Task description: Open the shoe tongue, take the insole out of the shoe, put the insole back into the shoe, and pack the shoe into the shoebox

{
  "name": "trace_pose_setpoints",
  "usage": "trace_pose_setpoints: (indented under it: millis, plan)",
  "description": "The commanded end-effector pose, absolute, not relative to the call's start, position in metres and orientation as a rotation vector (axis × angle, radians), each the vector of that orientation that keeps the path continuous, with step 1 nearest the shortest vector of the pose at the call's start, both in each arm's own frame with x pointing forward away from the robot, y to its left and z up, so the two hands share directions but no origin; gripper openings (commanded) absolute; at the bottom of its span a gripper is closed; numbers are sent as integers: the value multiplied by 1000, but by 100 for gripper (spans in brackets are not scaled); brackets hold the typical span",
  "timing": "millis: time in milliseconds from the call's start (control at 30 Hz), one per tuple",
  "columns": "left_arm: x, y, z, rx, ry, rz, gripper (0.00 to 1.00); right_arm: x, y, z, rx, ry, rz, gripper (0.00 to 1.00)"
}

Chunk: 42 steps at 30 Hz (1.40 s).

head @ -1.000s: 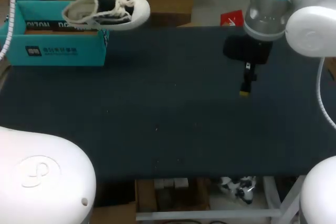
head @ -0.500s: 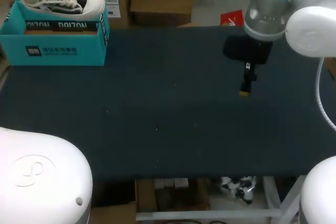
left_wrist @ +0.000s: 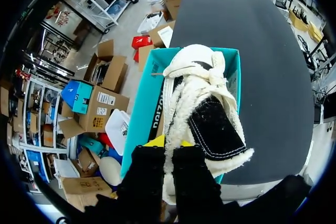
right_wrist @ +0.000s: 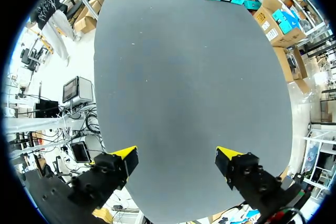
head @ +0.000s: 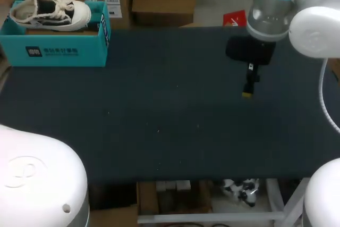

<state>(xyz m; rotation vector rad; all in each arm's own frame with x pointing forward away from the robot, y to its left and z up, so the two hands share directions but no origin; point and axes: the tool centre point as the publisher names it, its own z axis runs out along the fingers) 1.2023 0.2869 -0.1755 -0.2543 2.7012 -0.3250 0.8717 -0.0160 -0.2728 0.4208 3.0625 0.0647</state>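
L gripper (left_wrist: 169, 143) is clenched on the shoe (head: 50, 13), pinching the side edge of the opening between its two yellow tips; in the L wrist view the toe points away from the fingers. Shoe is black & cream w/ white laces and a fleecy lining, lying lengthwise in the open top of the teal shoebox (head: 58, 51), toe to the right in the head view. Its upper part stands above the box rim; can't tell whether the sole rests on the box bottom. Insole isn't visible from any view.

Shoebox sits at the far left corner of the dark table (head: 170, 120), long side facing the near edge. In the R wrist view the same box shows at the far end of the table, well ahead of the fingers.

R gripper (head: 247, 93) hangs over the far right part of the table, pointing down at the cloth and well apart from the box. It is released: in the R wrist view the two yellow tips stand wide apart w/ only bare table between them
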Motion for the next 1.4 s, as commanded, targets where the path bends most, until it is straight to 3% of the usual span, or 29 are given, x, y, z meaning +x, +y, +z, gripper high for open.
trace_pose_setpoints:
  millis: [33, 633, 700, 733, 767, 1000, 1400]
  plan:
    - [1231, 292, -205, -247, 2756, -380, 0, 872, -16, -272, 422, 3063, 59, 100]
    - [1261, 289, -306, -282, 2931, -314, 0, 872, -16, -272, 422, 3063, 59, 100]
    - [1260, 290, -308, -275, 2938, -316, 17, 872, -16, -272, 422, 3063, 59, 100]
    - [1260, 289, -308, -271, 2944, -319, 46, 872, -16, -272, 422, 3063, 59, 100]
    - [1259, 289, -309, -270, 2945, -319, 98, 872, -16, -272, 422, 3063, 59, 100]
    - [1250, 278, -292, -274, 2954, -306, 100, 872, -16, -272, 422, 3063, 59, 100]
    - [1178, 241, -199, -259, 2879, -270, 100, 872, -16, -272, 422, 3063, 59, 100]
